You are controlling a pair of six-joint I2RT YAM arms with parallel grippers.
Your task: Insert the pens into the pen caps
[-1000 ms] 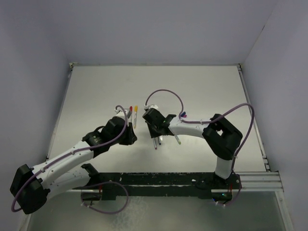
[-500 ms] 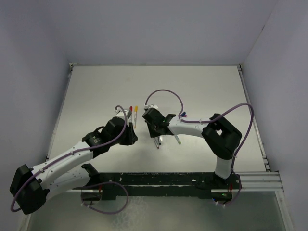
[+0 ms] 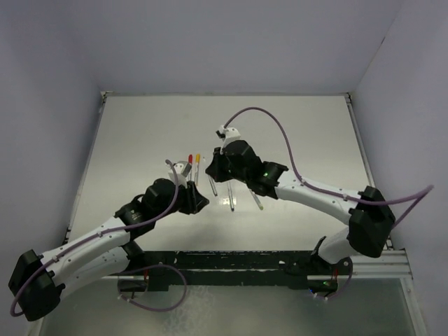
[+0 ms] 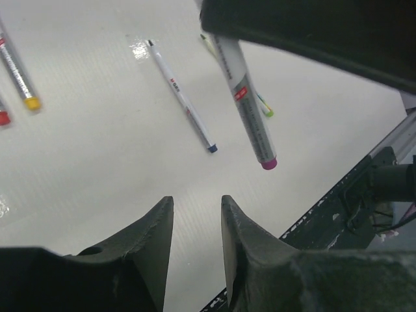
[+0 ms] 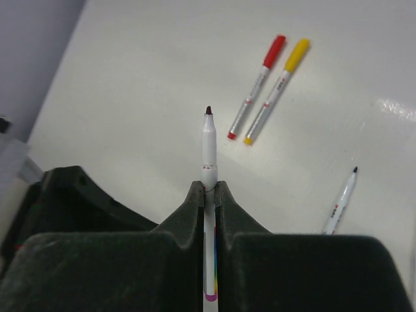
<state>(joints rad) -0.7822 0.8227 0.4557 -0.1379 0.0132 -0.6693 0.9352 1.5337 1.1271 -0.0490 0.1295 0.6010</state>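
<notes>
Up close, the right gripper (image 5: 208, 185) had its dark, matte jaws pressed flat against the purple pen (image 5: 208, 146), pinching the slim white barrel just below its rounded collar. That pen stood upright out of the grip. Its dark pointed tip was bare, and a magenta band ringed the lower end of the smooth plastic barrel.

Past the purple pen's tip and off to one side, the red pen (image 5: 257, 78) and the yellow pen (image 5: 279, 88) lay side by side on the glossy white tabletop (image 5: 130, 78), nearly parallel. Each wore a cap of its own colour at the far end and a small matching plug at the near end. Nearer the purple pen's barrel on that same side lay the blue pen (image 5: 341, 201), thin and pale, its fine dark tip uncapped.

From the left wrist, the purple pen hung slanted above the tabletop, with the green pen (image 4: 263, 106) lying partly hidden behind it. The left gripper (image 4: 195, 201) sat short of the purple pen's magenta end and apart from it. Its curved, rough-surfaced jaws were parted by a narrow gap and held nothing.
</notes>
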